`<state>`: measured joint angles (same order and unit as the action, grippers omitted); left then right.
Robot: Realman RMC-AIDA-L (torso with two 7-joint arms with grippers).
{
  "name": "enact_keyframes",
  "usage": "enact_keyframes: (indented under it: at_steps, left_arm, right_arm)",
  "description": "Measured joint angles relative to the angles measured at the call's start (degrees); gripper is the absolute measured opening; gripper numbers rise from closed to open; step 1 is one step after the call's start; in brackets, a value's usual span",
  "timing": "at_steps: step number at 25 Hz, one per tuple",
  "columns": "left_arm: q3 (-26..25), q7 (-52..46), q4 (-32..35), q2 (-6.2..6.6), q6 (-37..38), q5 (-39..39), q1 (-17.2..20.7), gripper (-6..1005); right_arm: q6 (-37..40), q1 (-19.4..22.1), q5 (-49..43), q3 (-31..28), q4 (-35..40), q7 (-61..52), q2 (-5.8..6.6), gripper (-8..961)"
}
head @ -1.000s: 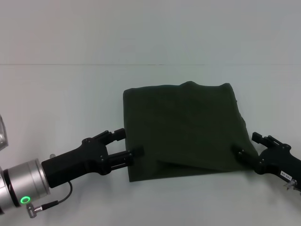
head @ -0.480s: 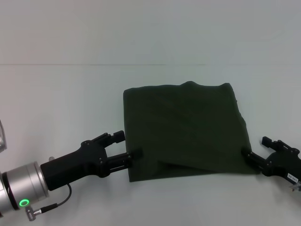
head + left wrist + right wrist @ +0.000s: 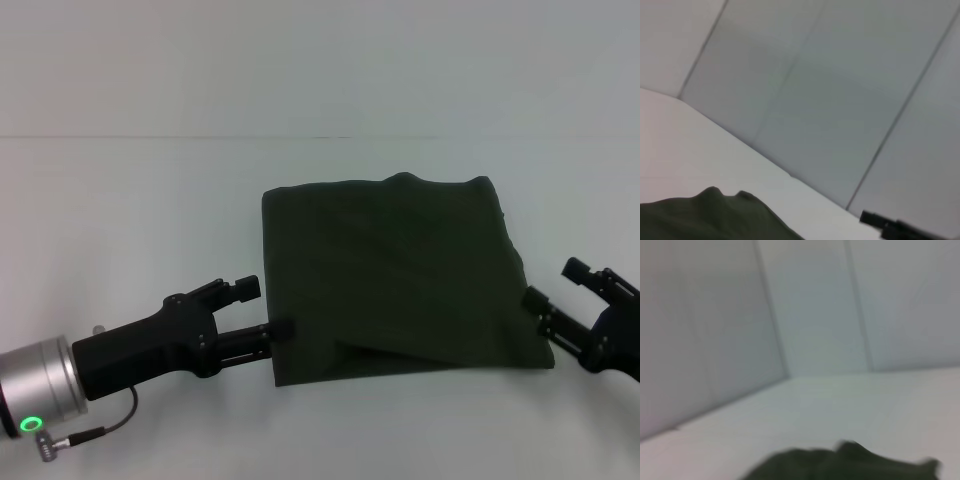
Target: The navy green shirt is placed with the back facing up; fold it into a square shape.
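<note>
On the white table (image 3: 140, 200), as the head view shows it, the navy green shirt (image 3: 395, 275) lies folded into a rough square, a little right of the middle. Its far edge has a small hump, and along the near edge an upper layer sits slantwise over the layer beneath, which juts out at the near left corner. The left gripper (image 3: 266, 308) reaches in from the lower left on a black body with a silver wrist and a green light. Its two fingers stand apart, one beside the shirt's left edge and the other with its tip at that edge near the near left corner; they pinch no cloth that I can see. The right gripper (image 3: 560, 288) is at the right border, just beside the shirt's near right corner. Its fingers are spread too, with nothing between them, the nearer one close to the corner, though touching or not I cannot tell.

From the left wrist view, the shirt (image 3: 705, 215) shows as a dark mound on the table surface, with pale wall panels behind. A black piece of the other arm's right gripper (image 3: 885, 225) pokes in farther off.

From the right wrist view, the shirt (image 3: 840, 462) is a dark blurred mass low on the table, the wall panels beyond it.
</note>
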<state>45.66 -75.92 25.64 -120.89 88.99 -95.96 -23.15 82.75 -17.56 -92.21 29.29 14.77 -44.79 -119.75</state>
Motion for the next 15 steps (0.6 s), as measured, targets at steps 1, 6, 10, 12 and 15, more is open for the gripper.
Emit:
enact_keyframes:
  at_steps: [1,6,10,12,15]
  left_arm:
    - [0.18,0.2,0.4,0.47,0.41,-0.63,-0.16,936]
    - [0.13,3.25,3.2,1.38,1.41,-5.42,-0.13,936]
    - [0.22,7.93,4.05,0.94,0.97,-8.58,0.7,936]
    - [0.18,9.5,3.8,0.64,-0.49,-9.19,1.38,936]
    - [0.29,11.71,3.61,-0.12,-2.77,-9.37,2.81,936]
  right_arm:
    - [1.63,0.16,-0.7,0.37,0.44,-0.1,0.01,775]
    - [7.32,0.4,-7.93,1.05,1.96,1.57,-0.06,775]
    - [6.94,-0.03,-13.61,1.05,1.53,3.72,-0.29,783]
    - [5.63,-0.24,-15.91,1.07,0.98,3.85,-0.44,787]
    - [3.17,-0.3,-17.49,1.08,-0.4,4.44,-0.51,787]
